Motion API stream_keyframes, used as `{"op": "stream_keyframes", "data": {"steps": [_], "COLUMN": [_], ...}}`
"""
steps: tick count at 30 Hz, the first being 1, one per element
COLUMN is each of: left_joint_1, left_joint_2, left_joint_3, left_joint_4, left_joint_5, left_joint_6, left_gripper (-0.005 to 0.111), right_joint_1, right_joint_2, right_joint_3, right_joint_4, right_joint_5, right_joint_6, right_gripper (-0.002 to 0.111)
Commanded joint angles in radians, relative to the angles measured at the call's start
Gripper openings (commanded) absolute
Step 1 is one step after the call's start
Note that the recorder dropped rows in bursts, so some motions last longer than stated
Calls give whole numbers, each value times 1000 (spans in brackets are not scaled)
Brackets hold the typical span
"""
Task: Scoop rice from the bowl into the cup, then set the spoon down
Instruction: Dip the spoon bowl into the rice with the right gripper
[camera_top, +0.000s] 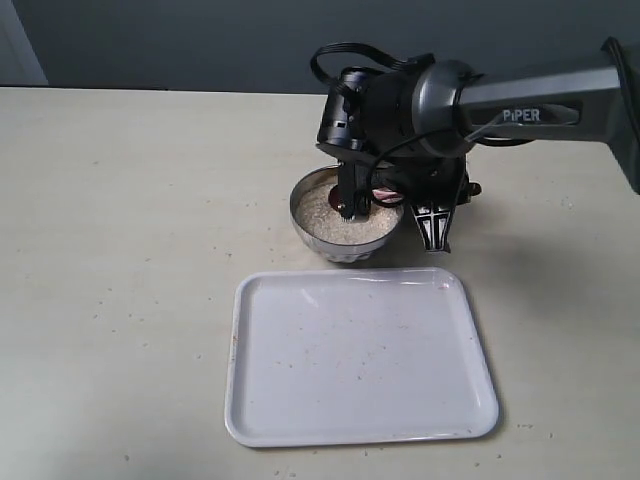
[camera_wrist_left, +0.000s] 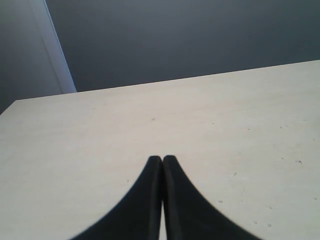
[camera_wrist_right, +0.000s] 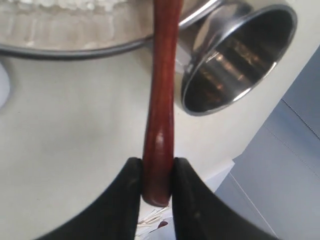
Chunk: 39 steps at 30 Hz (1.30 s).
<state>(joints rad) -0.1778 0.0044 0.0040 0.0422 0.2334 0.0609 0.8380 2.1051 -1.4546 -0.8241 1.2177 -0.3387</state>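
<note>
Right pincer (camera_wrist_right: 157, 167) is clenching the end of the dark wooden spoon (camera_wrist_right: 161, 90), its two black fingers pressing the slim handle from either side. It is slanting down beside the steel bowl (camera_top: 345, 245), and the handle is running away from the fingertips toward the bowl's rim. The rice (camera_top: 325, 215) is lying heaped in the bowl off to one side of the pincer. The spoon's oval end is hidden, so whether it is carrying grains cannot be told. The small steel cup (camera_wrist_right: 235, 55) is standing just beside the bowl, off to one side of the handle, and the part of its inside that is showing is shining with no grains in it. A white tray (camera_top: 400, 380) is lying near the bowl, on the side toward the exterior camera. Left pincer (camera_wrist_left: 162, 159) is sitting clenched on nothing, well apart, over bare table (camera_top: 120, 250). By the look of it, the scooping step is under way and nothing is in the cup yet. The next move is likely calling for a level lift, a short sideways carry, and a careful tip over the cup's narrow mouth.
</note>
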Motion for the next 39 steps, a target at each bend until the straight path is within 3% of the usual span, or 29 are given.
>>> {"op": "stream_keyframes", "data": {"steps": [1,13,23,39], "left_joint_1": [-4,-4,-4,-4], "left_joint_2": [-4,-4,-4,-4], "left_joint_3": [-4,-4,-4,-4], "left_joint_4": [1,1,1,1], "left_joint_5": [-1,-1,-1,-1], "left_joint_6": [-7,-7,-7,-7], "left_gripper": [1,1,1,1], "right_joint_1": [0,2,12,35], "right_joint_2": [-1,-1,-1,63], "right_joint_3": [-6,-6,-6,-6], "right_joint_4": [37,96,-65,-53], "right_joint_5": [3,3,3,3], "right_joint_6": [-16,-75,-75,-133], "right_gripper": [0,0,0,0]}}
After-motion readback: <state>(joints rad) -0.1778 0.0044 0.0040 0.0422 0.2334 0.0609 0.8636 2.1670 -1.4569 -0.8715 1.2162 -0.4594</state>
